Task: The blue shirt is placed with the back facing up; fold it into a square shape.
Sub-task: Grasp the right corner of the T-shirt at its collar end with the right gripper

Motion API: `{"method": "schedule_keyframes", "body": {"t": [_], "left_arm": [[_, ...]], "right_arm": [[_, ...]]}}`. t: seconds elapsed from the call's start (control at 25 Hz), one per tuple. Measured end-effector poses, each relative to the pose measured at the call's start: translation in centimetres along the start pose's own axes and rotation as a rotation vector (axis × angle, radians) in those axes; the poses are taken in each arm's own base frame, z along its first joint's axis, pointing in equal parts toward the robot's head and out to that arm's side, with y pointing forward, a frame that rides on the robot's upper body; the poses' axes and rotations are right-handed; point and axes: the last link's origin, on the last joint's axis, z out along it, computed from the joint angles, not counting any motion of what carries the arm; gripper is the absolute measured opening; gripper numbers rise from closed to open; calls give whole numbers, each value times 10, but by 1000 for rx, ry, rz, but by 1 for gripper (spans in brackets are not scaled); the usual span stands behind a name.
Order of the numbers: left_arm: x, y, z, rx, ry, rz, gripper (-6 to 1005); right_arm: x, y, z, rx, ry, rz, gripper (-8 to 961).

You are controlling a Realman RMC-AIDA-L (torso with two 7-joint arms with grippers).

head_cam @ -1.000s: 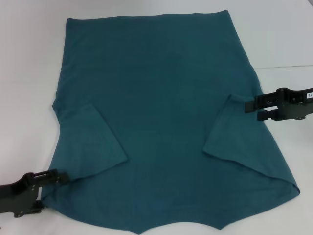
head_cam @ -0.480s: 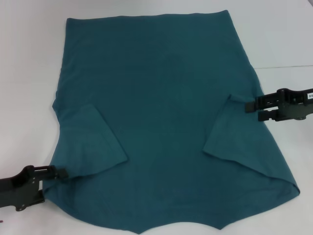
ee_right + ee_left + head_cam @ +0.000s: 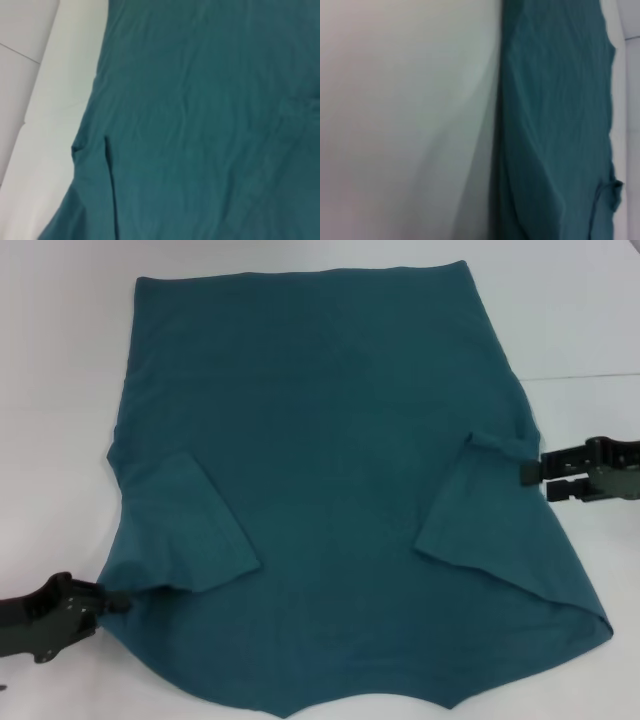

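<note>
blue shirt (image 3: 330, 440) flat on table (image 3: 60, 360), sleeves folded inward.

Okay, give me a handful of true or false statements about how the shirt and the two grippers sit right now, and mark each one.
1. Both sleeves of the blue shirt are folded inward onto its body. True.
2. The left gripper is at the shirt's near left edge, below the folded left sleeve. True.
3. The right gripper rests over the middle of the shirt. False: it is at the shirt's right edge, beside the folded right sleeve.
4. The shirt is already folded into a square. False: only the sleeves are turned in; the body lies spread flat on the white table.
5. White lettering shows on the upward face of the shirt. False: the visible face is plain.
</note>
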Motion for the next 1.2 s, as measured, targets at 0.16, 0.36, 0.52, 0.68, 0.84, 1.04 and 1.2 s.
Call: {"method": "schedule_keyframes", "body": {"t": [0.16, 0.36, 0.52, 0.68, 0.84, 1.04, 1.2], "left_arm": [[1, 6, 0, -45, 8, 41, 148], [1, 11, 0, -75, 4, 65, 20], [2, 14, 1, -89, 7, 67, 11], [1, 16, 1, -104, 5, 65, 7], [2, 15, 0, -102, 11, 65, 8], [4, 15, 0, -100, 18, 63, 7], [5, 14, 1, -94, 28, 55, 7]], "right_arm": [[5, -10, -7, 3, -34, 28, 644], [7, -17, -14, -12, -78, 46, 643], [8, -17, -16, -13, -60, 36, 642], [15, -14, -19, -25, 9, 27, 641], [26, -20, -28, 1, 75, 49, 640], [36, -34, -44, 75, 119, 77, 638], [45, -43, -51, 115, 137, 90, 637]]}}
